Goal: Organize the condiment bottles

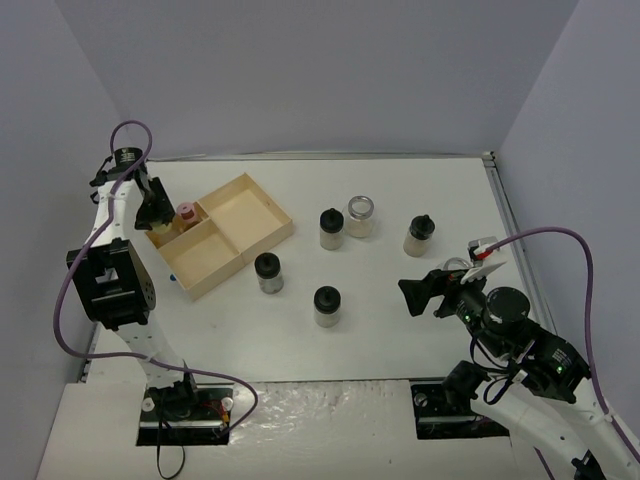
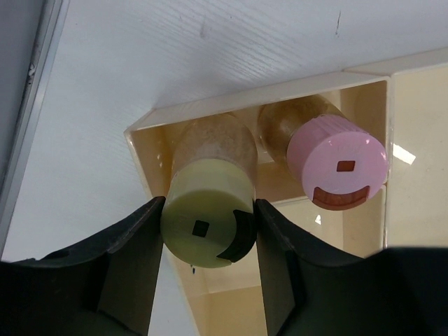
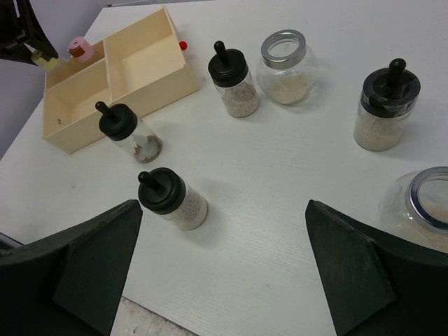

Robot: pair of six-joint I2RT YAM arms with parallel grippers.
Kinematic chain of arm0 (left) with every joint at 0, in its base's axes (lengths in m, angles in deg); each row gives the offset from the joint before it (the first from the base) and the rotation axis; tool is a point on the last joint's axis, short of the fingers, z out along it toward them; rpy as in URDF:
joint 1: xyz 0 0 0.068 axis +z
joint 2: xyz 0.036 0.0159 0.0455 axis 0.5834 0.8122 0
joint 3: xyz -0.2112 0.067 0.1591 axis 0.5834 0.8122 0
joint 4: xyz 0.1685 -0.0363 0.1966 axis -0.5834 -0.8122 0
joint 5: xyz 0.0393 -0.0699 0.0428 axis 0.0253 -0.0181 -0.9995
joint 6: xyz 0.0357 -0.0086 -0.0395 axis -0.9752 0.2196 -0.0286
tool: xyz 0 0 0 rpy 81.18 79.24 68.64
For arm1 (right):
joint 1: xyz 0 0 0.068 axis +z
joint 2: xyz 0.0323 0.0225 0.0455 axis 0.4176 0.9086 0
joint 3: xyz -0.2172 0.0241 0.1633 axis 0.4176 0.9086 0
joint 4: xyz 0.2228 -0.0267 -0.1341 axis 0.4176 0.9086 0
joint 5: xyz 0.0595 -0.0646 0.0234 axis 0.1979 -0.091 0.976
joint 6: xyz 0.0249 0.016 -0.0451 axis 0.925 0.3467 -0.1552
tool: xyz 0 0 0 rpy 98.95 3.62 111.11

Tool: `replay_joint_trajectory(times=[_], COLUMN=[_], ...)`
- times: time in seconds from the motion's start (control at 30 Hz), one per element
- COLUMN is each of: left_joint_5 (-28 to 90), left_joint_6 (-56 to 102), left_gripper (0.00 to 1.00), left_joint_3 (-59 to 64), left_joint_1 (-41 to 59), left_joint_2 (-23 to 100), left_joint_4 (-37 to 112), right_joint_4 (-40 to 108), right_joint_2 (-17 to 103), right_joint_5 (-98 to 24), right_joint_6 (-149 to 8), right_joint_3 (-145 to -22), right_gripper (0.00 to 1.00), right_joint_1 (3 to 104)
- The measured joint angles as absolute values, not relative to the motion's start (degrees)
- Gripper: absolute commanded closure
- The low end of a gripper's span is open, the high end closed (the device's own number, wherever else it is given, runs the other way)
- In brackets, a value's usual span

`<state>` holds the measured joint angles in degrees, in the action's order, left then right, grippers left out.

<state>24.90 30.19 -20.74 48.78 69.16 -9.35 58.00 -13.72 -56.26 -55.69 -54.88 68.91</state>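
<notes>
White table (image 1: 400,335) with pale grey walls (image 1: 300,70) on three sides fills the scene. On its left part lies a pale wooden tray (image 1: 262,212) with dividers.

The right gripper (image 3: 224,266) hangs over the right side of the table. Its fingers (image 3: 91,259) stand wide apart, with nothing between them and touching nothing.

The left gripper (image 2: 208,217) is at the far-left corner of the tray, and its two fingers are clamped on the cap and neck of the yellow-green-capped jar (image 2: 206,224).

Two silver-lidded jars (image 1: 360,216) stand upright on the table, one of them just beside the right gripper. Four black-capped jars (image 1: 332,228) also stand upright, well apart from each other, with knobs pointing up.

The pink-capped jar (image 2: 336,164) stands in the small corner compartment, cap up. The yellow-green-capped jar is just beside it in the same compartment, its long axis about vertical and its cap up. I cannot tell if its bottom rests on the tray floor.
</notes>
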Motion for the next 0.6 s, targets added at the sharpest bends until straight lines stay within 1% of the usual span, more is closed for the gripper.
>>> replay_joint_trajectory(times=[0.07, 0.13, 0.3, 0.47, 0.6], left_joint_5=[24.83, 24.78, 24.90, 25.15, 25.96], left_joint_6=[30.45, 30.79, 31.53, 31.62, 32.03], left_gripper=[0.48, 0.37, 0.19, 0.10, 0.07], left_joint_3=[-19.81, -19.09, -18.33, -18.25, -16.93], left_joint_1=[48.70, 48.55, 48.51, 48.51, 48.51], left_joint_2=[69.35, 69.36, 69.35, 68.54, 64.98], left_joint_4=[-8.55, -8.06, -7.55, -7.95, -8.50], right_joint_4=[57.99, 58.01, 58.00, 58.00, 58.02], right_joint_2=[-13.91, -14.02, -14.02, -14.02, -14.00], right_joint_5=[-56.27, -56.28, -56.28, -56.30, -56.30], right_joint_6=[-55.52, -55.39, -55.31, -55.11, -54.90], right_joint_3=[-54.77, -54.62, -54.26, -54.20, -54.20], right_gripper=[0.00, 0.00, 0.00, 0.00, 0.00], right_joint_1=[68.91, 68.91, 68.91, 68.91, 68.91])
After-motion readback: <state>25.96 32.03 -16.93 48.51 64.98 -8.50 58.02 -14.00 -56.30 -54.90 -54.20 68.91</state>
